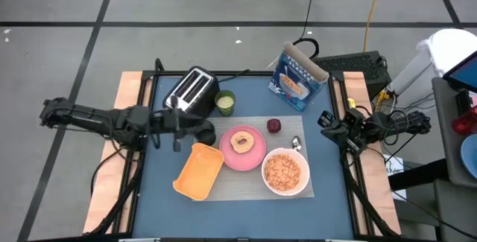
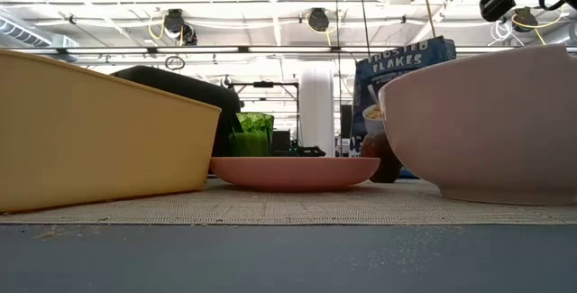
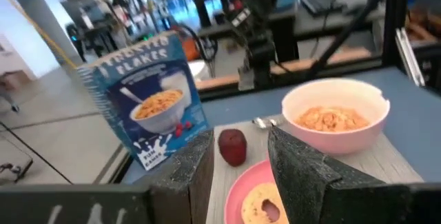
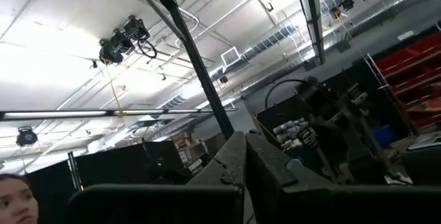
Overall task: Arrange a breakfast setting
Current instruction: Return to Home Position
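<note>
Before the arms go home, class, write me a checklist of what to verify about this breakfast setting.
1. Bagel on pink plate: ok.
2. Cereal in bowl, on grey mat: ok.
3. Red apple and spoon on mat: ok.
4. Left tool open, holding nothing: ok.
5. Right tool shut, clear of the mat: ok.
6. Mat free of extras: not ok, yellow tray overlaps it.

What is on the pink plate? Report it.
A toasted bagel lies on the plate, with nothing else visible there. The plate beneath the bagel can be seen around it.
</note>
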Motion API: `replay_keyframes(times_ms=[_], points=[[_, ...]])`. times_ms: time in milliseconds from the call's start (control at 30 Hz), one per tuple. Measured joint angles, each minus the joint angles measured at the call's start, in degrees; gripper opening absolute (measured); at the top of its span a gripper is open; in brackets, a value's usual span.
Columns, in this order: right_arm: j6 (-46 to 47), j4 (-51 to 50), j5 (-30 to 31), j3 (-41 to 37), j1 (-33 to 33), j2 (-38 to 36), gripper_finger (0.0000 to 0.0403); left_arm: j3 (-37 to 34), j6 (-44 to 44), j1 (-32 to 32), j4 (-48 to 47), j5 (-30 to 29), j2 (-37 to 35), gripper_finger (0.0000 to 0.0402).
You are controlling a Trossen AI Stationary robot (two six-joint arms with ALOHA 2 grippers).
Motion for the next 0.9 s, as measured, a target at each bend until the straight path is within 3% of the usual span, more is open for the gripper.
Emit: replay_keyframes(times_ms=[400,900], points=[[-0.07,0.03,0.2,0.01,0.0,-0.1,0.0001,-18.46,-1.1,3.06,4.86,-0.04,-24.9,0.0145],[-0.12,0.01,0.22,-0.01,0.0,-0.1,0.0001,-21.12,-4.3,3.3,-7.75,-0.04,-45.07,0.0145]])
